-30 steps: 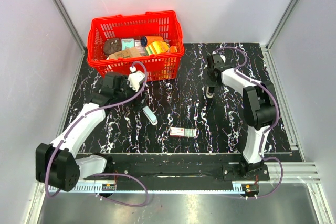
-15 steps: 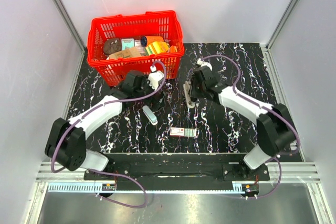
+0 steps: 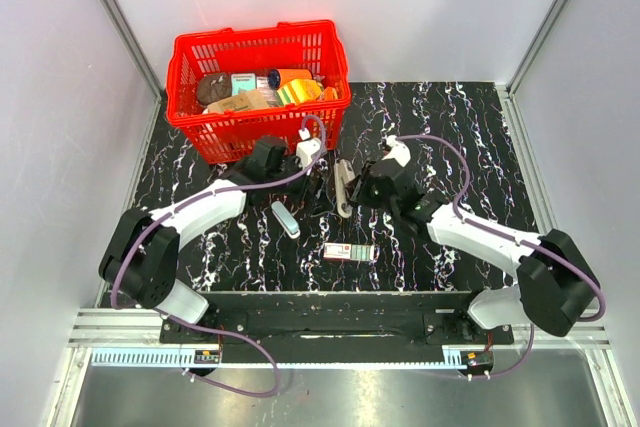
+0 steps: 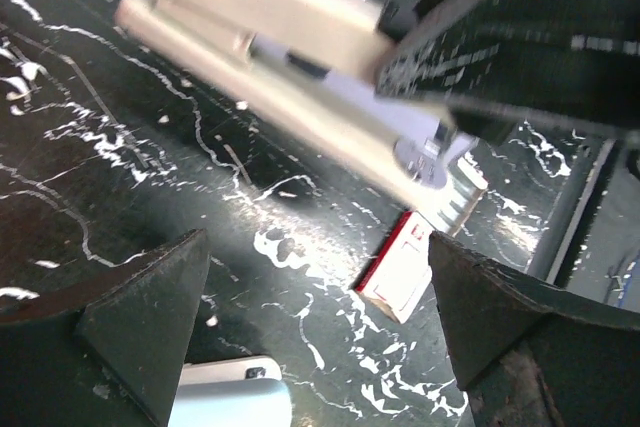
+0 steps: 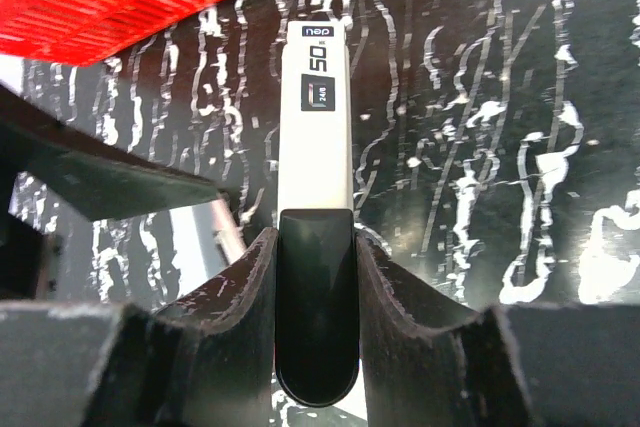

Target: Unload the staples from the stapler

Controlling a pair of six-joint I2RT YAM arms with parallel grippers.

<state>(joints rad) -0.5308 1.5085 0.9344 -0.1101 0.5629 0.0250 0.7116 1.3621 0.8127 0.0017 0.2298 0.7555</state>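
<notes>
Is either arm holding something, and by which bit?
Yes. The right gripper clamps the stapler by its black end. The left gripper holds nothing, its jaws open near the stapler.

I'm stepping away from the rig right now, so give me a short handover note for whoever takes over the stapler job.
Right gripper: shut on the stapler, gripping its black end.
Left gripper: open, empty, close beside the stapler.
Staple box: lying on the table in front of both arms.
Done: stapler is picked up.
Left: open it and take the staples out; no loose staples visible yet.
</notes>
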